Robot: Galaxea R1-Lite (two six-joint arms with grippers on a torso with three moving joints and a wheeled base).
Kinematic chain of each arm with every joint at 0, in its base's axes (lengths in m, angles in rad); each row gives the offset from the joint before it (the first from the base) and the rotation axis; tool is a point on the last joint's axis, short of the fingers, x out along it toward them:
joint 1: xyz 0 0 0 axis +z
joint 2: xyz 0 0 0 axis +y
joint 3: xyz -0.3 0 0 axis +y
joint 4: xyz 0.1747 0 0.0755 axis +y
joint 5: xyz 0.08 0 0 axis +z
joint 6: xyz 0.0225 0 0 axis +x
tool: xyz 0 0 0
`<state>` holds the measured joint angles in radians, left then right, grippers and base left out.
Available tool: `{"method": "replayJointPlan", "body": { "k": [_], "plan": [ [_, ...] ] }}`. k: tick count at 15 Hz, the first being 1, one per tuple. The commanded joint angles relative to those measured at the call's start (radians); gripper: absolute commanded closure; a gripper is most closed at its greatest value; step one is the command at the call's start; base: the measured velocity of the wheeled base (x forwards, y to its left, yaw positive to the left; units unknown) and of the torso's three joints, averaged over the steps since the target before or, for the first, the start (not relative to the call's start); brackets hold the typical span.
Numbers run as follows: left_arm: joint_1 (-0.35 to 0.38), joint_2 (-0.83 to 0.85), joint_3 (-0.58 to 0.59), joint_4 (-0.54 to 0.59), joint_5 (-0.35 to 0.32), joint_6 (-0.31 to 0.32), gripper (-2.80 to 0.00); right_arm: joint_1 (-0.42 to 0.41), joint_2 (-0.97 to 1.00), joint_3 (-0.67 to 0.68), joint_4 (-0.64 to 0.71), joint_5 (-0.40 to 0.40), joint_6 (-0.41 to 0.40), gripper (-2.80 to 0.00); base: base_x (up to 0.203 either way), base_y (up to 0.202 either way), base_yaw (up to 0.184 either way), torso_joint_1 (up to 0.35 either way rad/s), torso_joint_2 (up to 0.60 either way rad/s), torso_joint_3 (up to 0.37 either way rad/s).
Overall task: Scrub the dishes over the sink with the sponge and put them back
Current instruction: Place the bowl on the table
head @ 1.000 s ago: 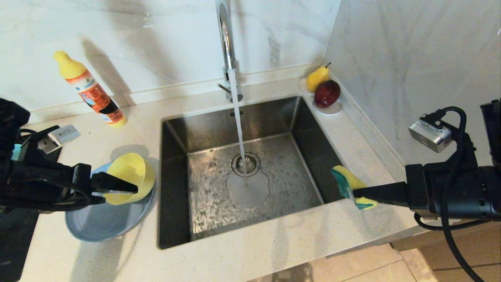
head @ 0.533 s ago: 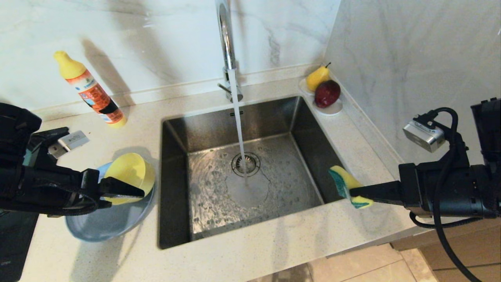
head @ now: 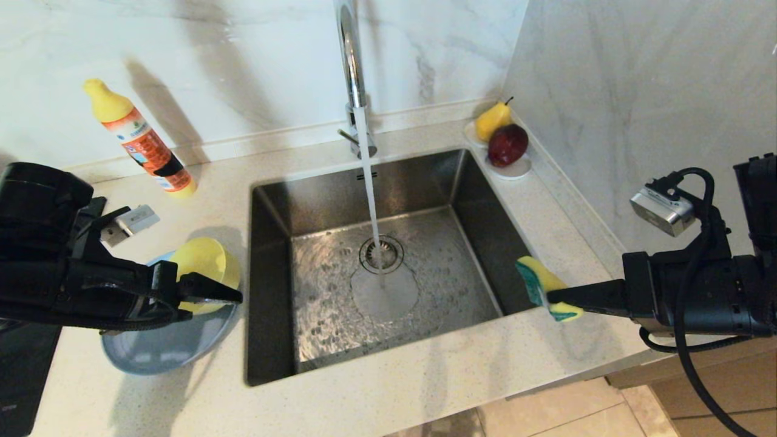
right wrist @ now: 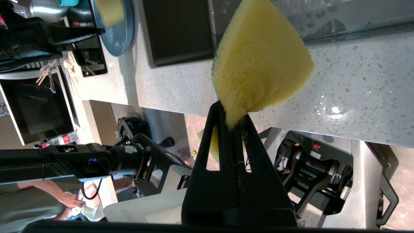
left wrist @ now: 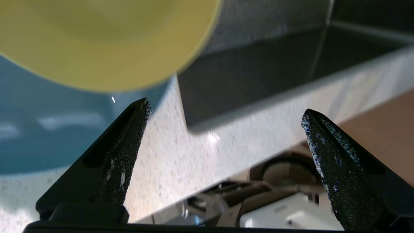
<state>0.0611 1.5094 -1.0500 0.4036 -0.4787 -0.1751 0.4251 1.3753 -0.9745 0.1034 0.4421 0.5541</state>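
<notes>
The yellow-green bowl (head: pixel 203 261) rests on the grey-blue plate (head: pixel 164 346) on the counter left of the sink (head: pixel 273 200). My left gripper (head: pixel 234 297) hovers just in front of the bowl at the plate's sink-side edge. In the left wrist view it (left wrist: pixel 225 106) stands open with only counter between its fingers, and the bowl (left wrist: pixel 97 38) lies beyond one fingertip. My right gripper (head: pixel 549 296) is shut on the sponge (head: pixel 546 285) at the sink's right rim. The right wrist view shows the sponge's yellow face (right wrist: pixel 258 61) pinched at the gripper (right wrist: pixel 233 113).
Water runs from the chrome tap (head: pixel 352 67) onto the drain (head: pixel 381 254). An orange detergent bottle (head: pixel 142 145) leans at the back left. A white dish (head: pixel 516 170) with a pear and a red fruit sits in the back right corner. A black cooktop (head: pixel 24 376) borders the left.
My left arm has moved right toward the sink, its open fingers sliding along the front of the yellow-green bowl. The bowl sits much as before. The right arm barely moved.
</notes>
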Motion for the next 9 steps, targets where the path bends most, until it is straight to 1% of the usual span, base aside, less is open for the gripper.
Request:
{"method": "replayJointPlan", "body": {
  "k": [1,5,8,9],
  "plan": [
    [0.0,0.018,0.002,-0.026,0.018,-0.009,-2.8,0.0,0.002,-0.003,0.001,0.004,0.003,0.0,0.0,0.0,0.0,0.0,0.0,0.0],
    [0.002,0.018,0.005,-0.091,0.022,-0.03,-2.8,0.0,0.005,-0.001,0.001,0.015,0.003,0.0,0.0,0.0,0.0,0.0,0.0,0.0],
    [0.001,0.031,0.055,-0.195,0.031,-0.034,-2.8,-0.002,0.007,0.0,0.001,0.013,0.003,0.0,0.0,0.0,0.0,0.0,0.0,0.0],
    [0.0,0.038,0.082,-0.253,0.055,-0.033,-2.8,-0.007,0.007,-0.001,0.001,0.015,0.003,0.0,0.0,0.0,0.0,0.0,0.0,0.0]
  ]
}}
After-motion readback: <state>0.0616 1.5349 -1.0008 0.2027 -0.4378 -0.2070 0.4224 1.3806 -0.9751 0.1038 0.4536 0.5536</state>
